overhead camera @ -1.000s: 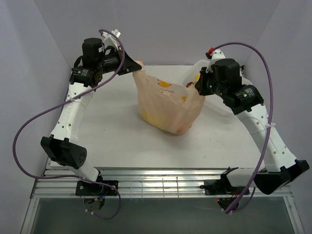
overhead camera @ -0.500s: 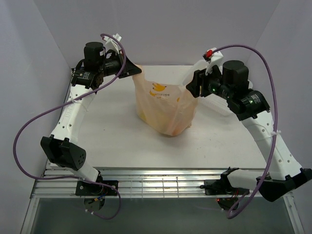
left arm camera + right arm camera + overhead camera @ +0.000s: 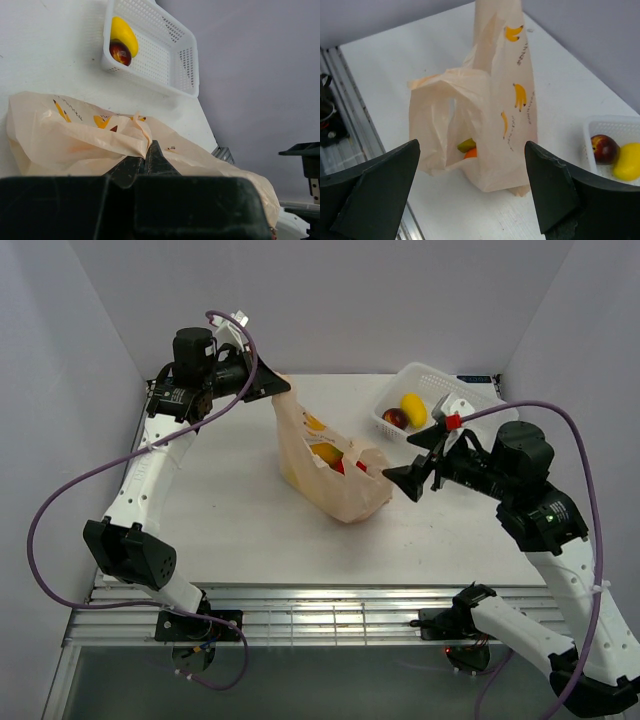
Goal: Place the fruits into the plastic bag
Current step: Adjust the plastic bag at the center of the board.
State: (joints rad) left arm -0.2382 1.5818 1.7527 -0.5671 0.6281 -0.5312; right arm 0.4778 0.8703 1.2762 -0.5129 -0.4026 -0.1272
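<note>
– Sagging on one side now, the plastic bag (image 3: 340, 490)?
– Yes. The right gripper (image 3: 403, 482) has let its side go and backed off toward the near right of the desk (image 3: 230, 530). Its jaws are spread wide and touch nothing.
– So what keeps it up?
– The left gripper (image 3: 278, 386), pinched tight on the bag's top near the far edge. The bag rests mid-desk, mouth gaping, with some fruits (image 3: 338, 464) inside.
– And the job?
– Unfinished, I'd say. A yellow fruit (image 3: 412, 408) and a dark-red fruit (image 3: 395, 419) lie in the white basket (image 3: 432, 369) at the far right corner.
</note>
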